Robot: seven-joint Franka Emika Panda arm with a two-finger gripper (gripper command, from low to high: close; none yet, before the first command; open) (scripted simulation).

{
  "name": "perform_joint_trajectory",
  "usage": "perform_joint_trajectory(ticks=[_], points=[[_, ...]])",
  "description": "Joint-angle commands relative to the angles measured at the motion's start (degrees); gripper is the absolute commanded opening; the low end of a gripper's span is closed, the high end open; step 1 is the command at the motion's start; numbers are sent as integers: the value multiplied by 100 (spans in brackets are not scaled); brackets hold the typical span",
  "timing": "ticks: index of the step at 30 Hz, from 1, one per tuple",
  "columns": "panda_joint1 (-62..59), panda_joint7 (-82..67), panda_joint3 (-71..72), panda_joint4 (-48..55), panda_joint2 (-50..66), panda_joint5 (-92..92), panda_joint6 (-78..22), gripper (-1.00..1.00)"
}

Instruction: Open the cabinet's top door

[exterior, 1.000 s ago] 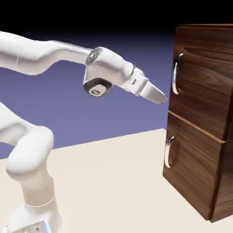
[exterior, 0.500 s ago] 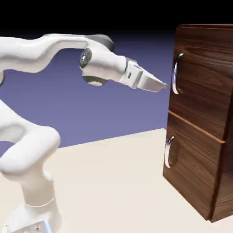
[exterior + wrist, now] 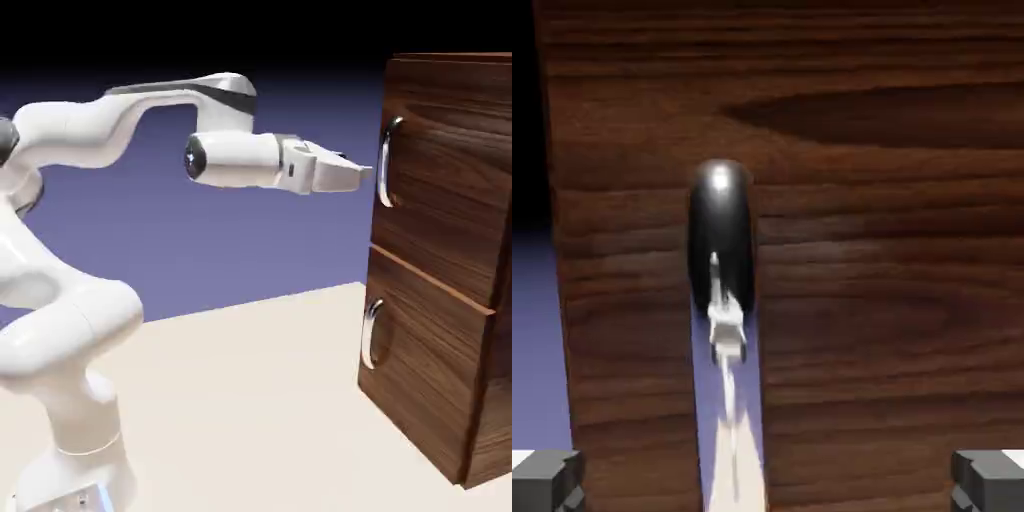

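Walnut-grained wood fills the right side of the exterior view: the cabinet (image 3: 445,260) stands at the table's (image 3: 260,400) right end, its front facing left toward the arm. The top door (image 3: 440,170) is the upper panel, flush and shut, with its curved silver handle (image 3: 386,162) running vertically along the panel's left edge. Below it sits the lower panel (image 3: 425,370) with a like handle (image 3: 372,333), also shut.

Level with the upper handle, the gripper (image 3: 362,176) points horizontally at it, fingertips just short of the bar with a thin gap showing; whether anything touches is hard to say from this side. In the hand view the two grey fingertips (image 3: 544,478) sit at the bottom corners, spread wide apart, with nothing between them. The handle (image 3: 723,260) shows ahead as a dark polished bar left of centre, mirroring the arm, against the door's wood (image 3: 862,250). The cabinet's left edge runs down that view's left side, with the blue-violet backdrop beyond it.

Open room lies all to the left of the cabinet front and beneath the hand: the pale tabletop there is bare, and the arm's base (image 3: 70,470) stands well away at lower left.

Against half a second ago, the hand has levelled out from a downward slant, the wrist has sunk a little, and the fingertips have drawn nearer the handle. The door has not moved.
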Motion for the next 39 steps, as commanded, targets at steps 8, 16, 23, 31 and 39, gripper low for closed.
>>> perform_joint_trajectory(ticks=[8,16,23,31,39], points=[[-878,-722,681,498,-70,1151,-180,0],[-912,-866,487,346,149,973,-955,-100],[-103,-977,-861,-761,159,-70,-2699,-100],[61,-1176,-2309,-1358,382,-1506,-4693,-100],[-241,-1617,-3574,-1178,1254,-3134,-6687,-100]])
